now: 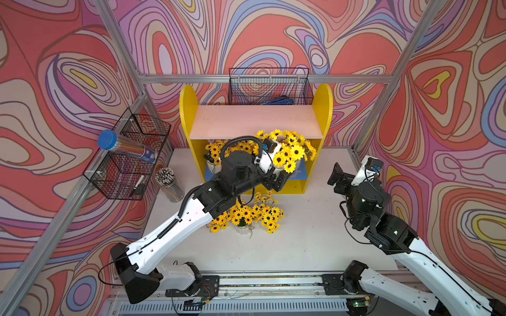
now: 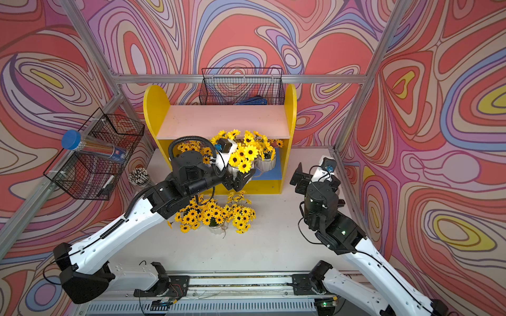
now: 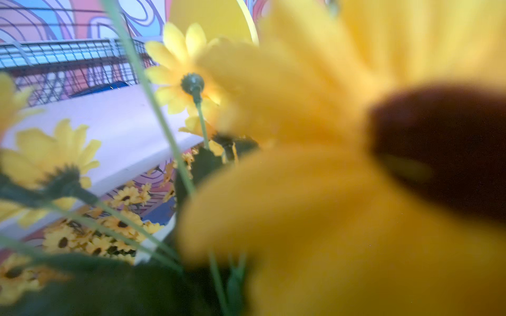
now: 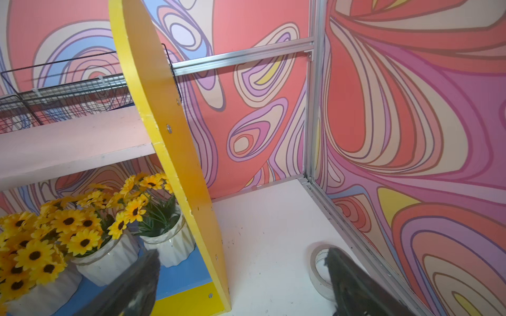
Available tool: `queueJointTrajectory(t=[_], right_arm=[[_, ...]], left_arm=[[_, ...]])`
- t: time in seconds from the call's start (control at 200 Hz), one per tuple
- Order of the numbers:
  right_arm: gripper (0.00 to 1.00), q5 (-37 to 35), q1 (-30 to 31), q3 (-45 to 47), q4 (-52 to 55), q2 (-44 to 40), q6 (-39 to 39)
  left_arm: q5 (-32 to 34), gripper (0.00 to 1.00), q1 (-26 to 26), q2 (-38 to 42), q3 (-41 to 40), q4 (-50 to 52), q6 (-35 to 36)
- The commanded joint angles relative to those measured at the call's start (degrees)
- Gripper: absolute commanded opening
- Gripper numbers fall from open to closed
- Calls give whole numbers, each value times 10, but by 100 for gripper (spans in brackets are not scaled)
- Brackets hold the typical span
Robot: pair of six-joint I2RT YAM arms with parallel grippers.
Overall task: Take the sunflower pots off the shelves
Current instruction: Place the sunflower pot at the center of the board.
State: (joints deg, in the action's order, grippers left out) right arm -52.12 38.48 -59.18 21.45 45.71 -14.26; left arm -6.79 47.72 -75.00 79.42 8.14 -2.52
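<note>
At centre frame, the left jaws are at a sunflower pot [image 1: 286, 160] by the lower front of the shelves [image 1: 254, 121].
They stand wide; gripping or not, I cannot tell. Right jaws gape empty, right of frame; other pots [image 1: 246, 217] sit on the surface [image 1: 315, 240].

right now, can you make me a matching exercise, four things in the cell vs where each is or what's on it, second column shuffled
1 pink upper board
2 blue lower board
3 tape roll
4 blue-capped tube

a in the side wire basket
b nothing standing on it
c on the table by the right gripper
d carrying sunflower pots

Pairs: 1-b, 2-d, 3-c, 4-a
</note>
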Motion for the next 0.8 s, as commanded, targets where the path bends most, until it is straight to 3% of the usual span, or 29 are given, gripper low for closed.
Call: queueJointTrajectory(t=[0.0,0.225,0.371,0.796], right_arm=[[98,-26,-10,-3,18,-13,-11],[98,-43,-17,3,33,-34,-19],[98,-53,-18,6,32,-49,-18],[98,-87,-18,24,44,-82,-9]], left_arm=[[12,0,12,19,-34,-92,-36],[20,0,42,12,-116,-155,-75],[31,0,78,-26,-122,-176,-69],[26,0,109,-120,-177,-292,-122]])
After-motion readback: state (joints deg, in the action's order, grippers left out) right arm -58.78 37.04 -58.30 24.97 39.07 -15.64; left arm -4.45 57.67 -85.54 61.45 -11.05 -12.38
